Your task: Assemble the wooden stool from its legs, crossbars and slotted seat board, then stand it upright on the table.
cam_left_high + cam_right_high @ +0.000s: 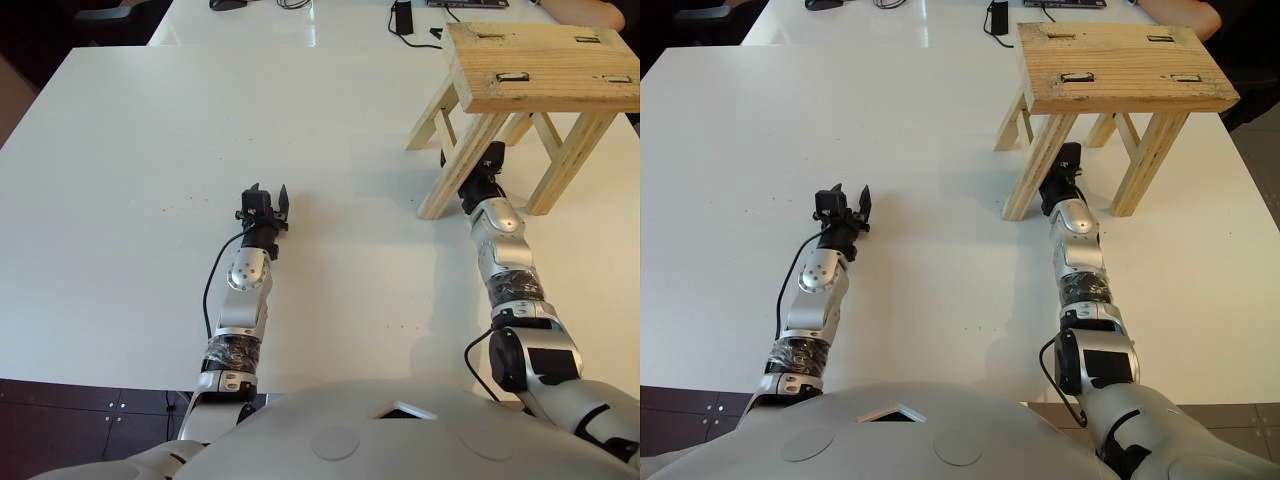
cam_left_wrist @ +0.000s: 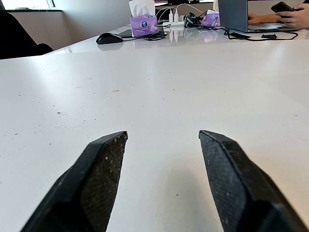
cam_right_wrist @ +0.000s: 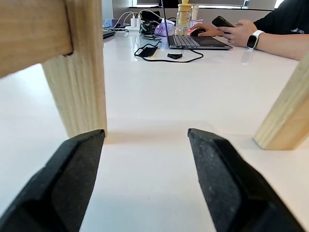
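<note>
Standing upright on its four legs, the wooden stool [image 1: 540, 70] is at the far right of the white desk [image 1: 150, 200], fully put together. The slotted seat board [image 1: 1120, 55] sits flat on top, and its rectangular slots [image 1: 512, 76] are plain to see along the upper face. The near-left leg [image 1: 452, 170] and near-right leg [image 1: 572, 160] splay outward down to the desk, and a crossbar [image 3: 29, 34] joins into the near-left leg just under the seat.

Now look beneath that seat. The right pincer [image 1: 1068, 158] is tucked in low between the two near legs, much closer to the near-left one. From the right wrist view its black fingers [image 3: 72, 164] are spread wide with nothing between them, only bare desk. One fingertip reaches past that leg, above the desk, and whether it touches the wood I cannot tell.

Over on the left, well apart from the stool, the left pincer [image 1: 268, 192] lies low on open desk, jaws wide as well and gripping nothing.

Farther back, across a seam onto the next desk, there's a dark mouse [image 2: 108, 38], a purple tissue box [image 2: 143, 21], a laptop [image 3: 193, 42] and some black cables [image 3: 154, 50].
</note>
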Available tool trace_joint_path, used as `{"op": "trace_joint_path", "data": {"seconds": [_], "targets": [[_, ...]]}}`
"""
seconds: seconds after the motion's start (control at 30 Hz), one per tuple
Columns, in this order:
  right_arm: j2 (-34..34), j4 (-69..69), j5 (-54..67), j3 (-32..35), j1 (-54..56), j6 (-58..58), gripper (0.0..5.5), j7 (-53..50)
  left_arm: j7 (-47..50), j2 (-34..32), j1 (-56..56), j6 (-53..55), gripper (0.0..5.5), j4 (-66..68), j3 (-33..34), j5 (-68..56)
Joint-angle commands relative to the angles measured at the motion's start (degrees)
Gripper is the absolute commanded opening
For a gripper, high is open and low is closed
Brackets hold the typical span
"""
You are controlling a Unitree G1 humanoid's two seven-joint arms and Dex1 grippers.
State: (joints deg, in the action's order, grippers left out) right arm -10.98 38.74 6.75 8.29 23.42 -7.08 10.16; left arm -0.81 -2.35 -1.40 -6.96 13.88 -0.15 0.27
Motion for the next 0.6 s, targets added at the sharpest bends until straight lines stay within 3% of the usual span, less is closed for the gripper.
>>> {"op": "trace_joint_path", "data": {"seconds": [0.03, 0.6], "targets": [[0.81, 0.37, 0.06, 0.72, 1.61, 0.39, 3.16, -2.21, -0.02, -0.26, -0.54, 0.4, 2.76, 0.64, -0.46, 1.08], [-1.21, 2.43, -7.11, -4.16, -3.59, -8.77, 3.16, -1.14, -0.32, -2.56, -6.79, -0.37, 2.76, 4.44, -1.39, 4.84]]}}
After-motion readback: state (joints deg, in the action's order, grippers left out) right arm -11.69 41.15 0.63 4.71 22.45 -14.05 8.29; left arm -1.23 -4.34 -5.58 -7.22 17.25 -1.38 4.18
